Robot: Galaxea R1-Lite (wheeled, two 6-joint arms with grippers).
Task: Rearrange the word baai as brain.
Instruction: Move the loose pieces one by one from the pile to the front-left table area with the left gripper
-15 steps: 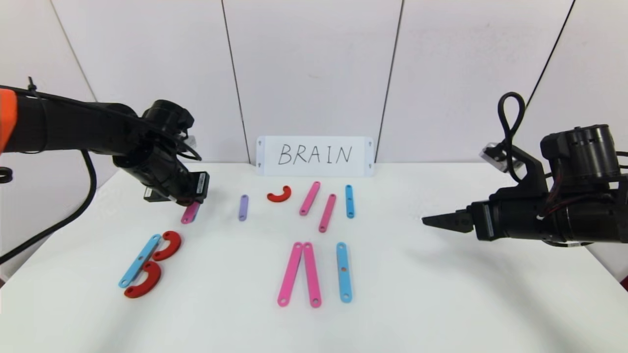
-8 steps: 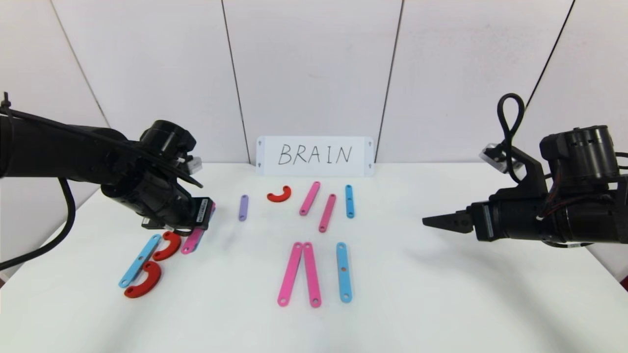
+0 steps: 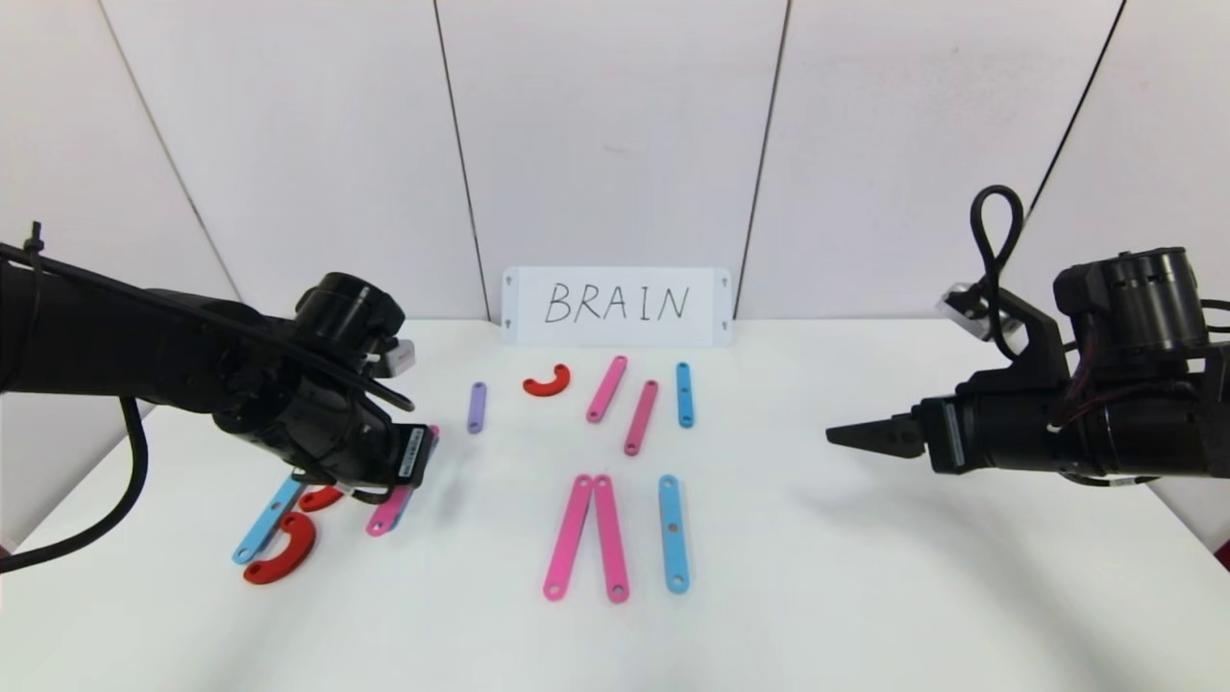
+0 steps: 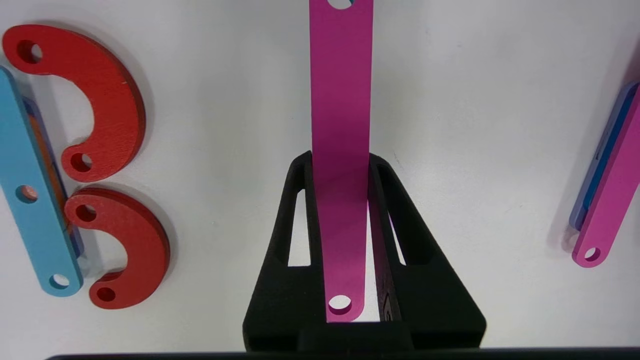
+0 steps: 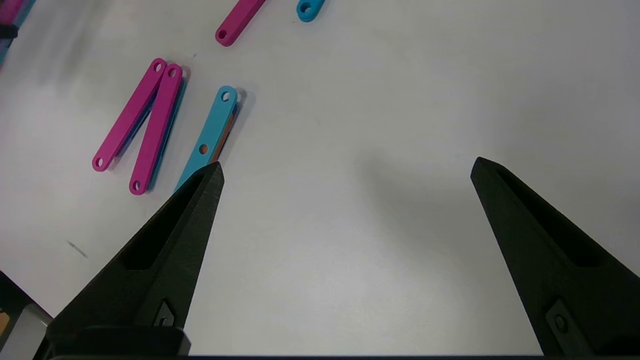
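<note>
1. Pink strip (image 4: 341, 125) clamped between the two black fingers of the left gripper (image 4: 341, 165), over the near-left part of the white table (image 3: 865, 596); free end poking out below the gripper in the head view (image 3: 389, 511), just right of the letter B.
2. Letter B at the near-left: a blue strip (image 3: 272, 519) as the spine, two red curves touching it on its right side, the lower one (image 3: 281, 550) in full sight, the upper one (image 3: 320, 498) partly hidden under the left gripper (image 3: 399, 481). Same three pieces plain in the left wrist view: blue strip (image 4: 32, 190), upper curve (image 4: 95, 100), lower curve (image 4: 125, 250).
3. Near centre: two long pink strips (image 3: 586, 538) meeting at the far end and spreading toward the robot, no crossbar. Just right of them, one long blue strip (image 3: 673, 533), upright, apart from the pink pair.
4. Farther back, loose pieces in a row: a short purple strip (image 3: 476, 407), a red curve (image 3: 548, 382), a slanted pink strip (image 3: 607, 388), another slanted pink strip (image 3: 641, 417), a short blue strip (image 3: 684, 394). None touching.
5. At the back edge, against the wall, a white card (image 3: 617, 306) handwritten BRAIN.
6. Right gripper (image 3: 850, 434) held above the right side of the table, well apart from every piece, pointing toward the middle; fingers spread wide in the right wrist view (image 5: 345, 170), nothing between them.
</note>
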